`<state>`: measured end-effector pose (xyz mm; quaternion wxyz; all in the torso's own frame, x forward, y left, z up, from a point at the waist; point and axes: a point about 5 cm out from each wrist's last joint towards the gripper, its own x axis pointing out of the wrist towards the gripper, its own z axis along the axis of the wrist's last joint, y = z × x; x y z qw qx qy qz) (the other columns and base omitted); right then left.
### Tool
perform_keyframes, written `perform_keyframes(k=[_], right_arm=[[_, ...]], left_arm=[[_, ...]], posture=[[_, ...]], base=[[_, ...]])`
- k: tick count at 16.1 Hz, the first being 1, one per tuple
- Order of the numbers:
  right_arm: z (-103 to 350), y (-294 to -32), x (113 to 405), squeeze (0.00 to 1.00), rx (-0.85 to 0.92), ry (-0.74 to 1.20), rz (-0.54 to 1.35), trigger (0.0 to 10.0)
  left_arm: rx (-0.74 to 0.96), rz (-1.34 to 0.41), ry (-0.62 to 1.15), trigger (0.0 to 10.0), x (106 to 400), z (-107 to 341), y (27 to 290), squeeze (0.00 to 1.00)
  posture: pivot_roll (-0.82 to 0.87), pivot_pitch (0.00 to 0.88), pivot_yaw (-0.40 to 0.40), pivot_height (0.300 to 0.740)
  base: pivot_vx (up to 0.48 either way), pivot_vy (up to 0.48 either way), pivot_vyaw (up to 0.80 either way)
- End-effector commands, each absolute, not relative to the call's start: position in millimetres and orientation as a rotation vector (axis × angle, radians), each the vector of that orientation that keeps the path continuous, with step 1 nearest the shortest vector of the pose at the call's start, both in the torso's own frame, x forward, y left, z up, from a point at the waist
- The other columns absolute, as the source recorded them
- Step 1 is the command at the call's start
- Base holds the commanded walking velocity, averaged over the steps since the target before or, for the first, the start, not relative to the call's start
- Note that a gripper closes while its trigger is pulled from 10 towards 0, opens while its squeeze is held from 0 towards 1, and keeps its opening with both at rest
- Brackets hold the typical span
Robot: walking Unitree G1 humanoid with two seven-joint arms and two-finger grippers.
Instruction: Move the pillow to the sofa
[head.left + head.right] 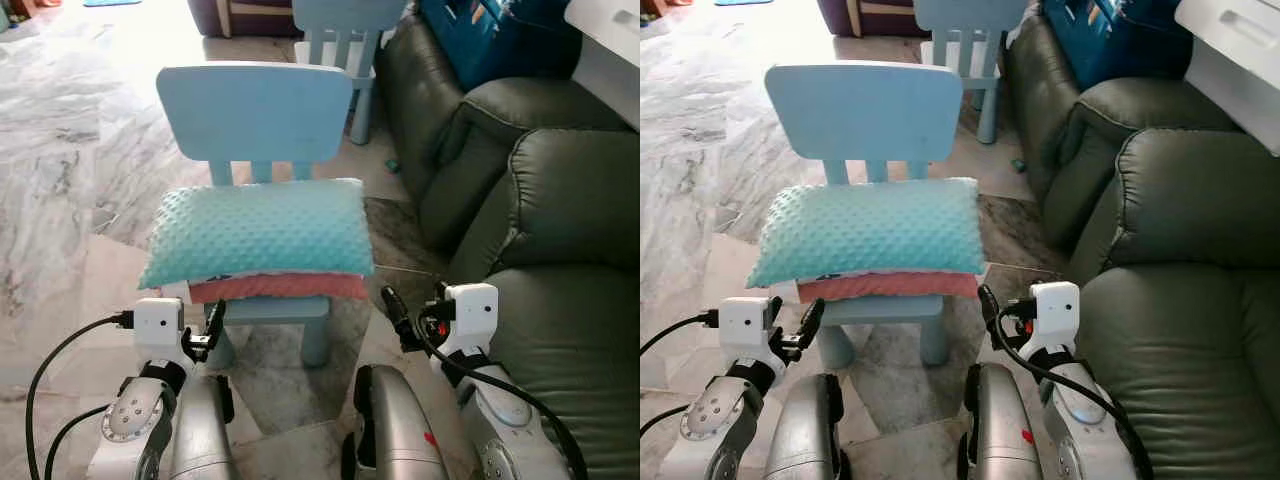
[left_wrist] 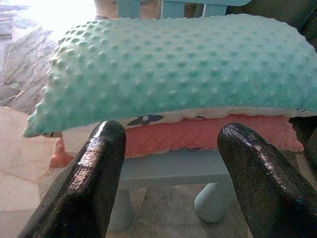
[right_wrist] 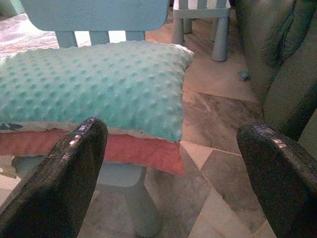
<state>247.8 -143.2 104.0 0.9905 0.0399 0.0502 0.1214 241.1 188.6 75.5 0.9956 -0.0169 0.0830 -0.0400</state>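
Approach step, nothing grasped yet. Teal dotted pillow (image 1: pixel 258 232) lies flat on a coral pillow (image 1: pixel 280 287), both on the seat of the small blue chair (image 1: pixel 255 112), at 12 o'clock from the robot. Left gripper (image 2: pixel 171 163) and right gripper (image 3: pixel 173 168) sit low at the seat's front corners, fingers apart, not touching fabric. Grey-green sofa (image 1: pixel 560 330) is at 3 o'clock. Next, I'd guess: push both grippers forward, pinch the teal pillow's ends, lift, swing right.
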Motion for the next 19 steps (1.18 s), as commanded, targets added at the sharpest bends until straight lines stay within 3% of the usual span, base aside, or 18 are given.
perform_keyframes(k=[1,4,7,13,19], right_arm=[[105.3,-145.3,246.7,0.0,0.074,0.101,0.234,10.0],[105.6,-144.1,246.4,0.0,0.063,0.099,0.242,10.0],[104.7,-143.8,245.1,0.0,0.068,0.102,0.241,10.0],[104.1,-144.8,247.3,0.0,0.069,0.103,0.234,10.0],[115.1,-162.8,287.1,0.0,0.042,0.056,0.187,10.0]], left_arm=[[-0.023,-0.07,0.184,10.0,238.6,72.2,190.6,0.0],[-0.016,-0.062,0.185,10.0,238.7,72.1,192.7,0.0],[-0.013,-0.065,0.186,10.0,239.1,72.9,193.1,0.0],[-0.002,-0.03,0.183,10.0,245.3,74.7,200.5,0.0],[0.059,0.187,0.216,10.0,273.8,70.8,267.5,0.0]], posture=[[-0.07,0.182,-0.058,0.565],[-0.07,0.186,-0.057,0.565],[-0.07,0.192,-0.055,0.534],[-0.07,0.195,-0.052,0.534],[-0.08,0.225,-0.048,0.534]], base=[[0.0,0.0,0.0],[0.0,0.0,0.0],[0.0,0.0,0.14],[0.0,0.0,0.0],[0.0,0.0,0.0]])
